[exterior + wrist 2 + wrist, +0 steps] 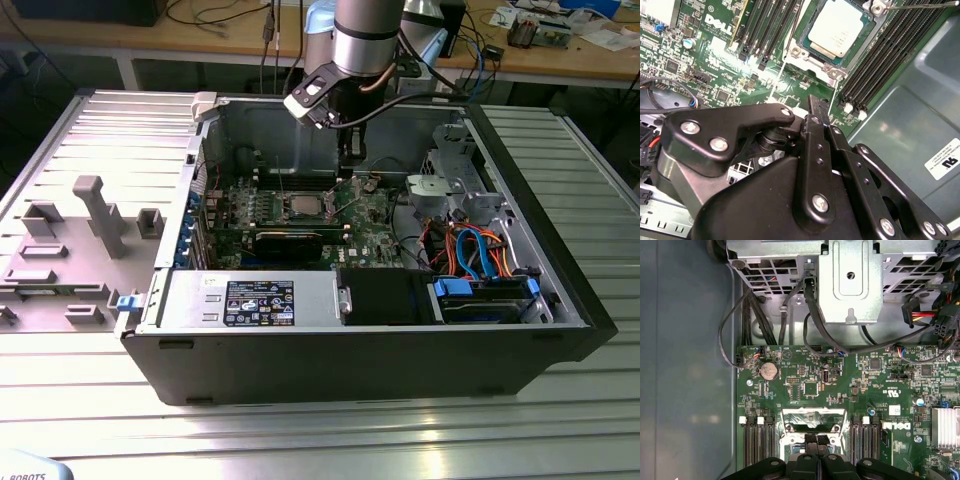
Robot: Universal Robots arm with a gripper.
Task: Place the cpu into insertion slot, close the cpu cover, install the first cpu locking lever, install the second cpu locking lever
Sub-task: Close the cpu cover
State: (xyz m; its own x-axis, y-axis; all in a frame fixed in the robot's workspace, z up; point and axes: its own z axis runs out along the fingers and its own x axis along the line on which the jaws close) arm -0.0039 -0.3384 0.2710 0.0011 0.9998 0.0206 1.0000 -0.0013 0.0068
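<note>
Closed and empty, my black gripper [817,107] hovers beside the silver-rimmed insertion slot [832,71], where the flat silver-grey cpu [837,27] already sits; thin wire levers [917,5] look unlatched.

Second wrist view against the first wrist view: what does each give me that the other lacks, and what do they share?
The second wrist view gives the cpu lying in the insertion slot, plus a white label on the case wall. The first wrist view gives the coin battery, the metal drive cage, black cables and a finned heatsink. Both wrist views share the green motherboard, the black memory slots and the claw, which hangs near the socket with nothing in it.
</note>
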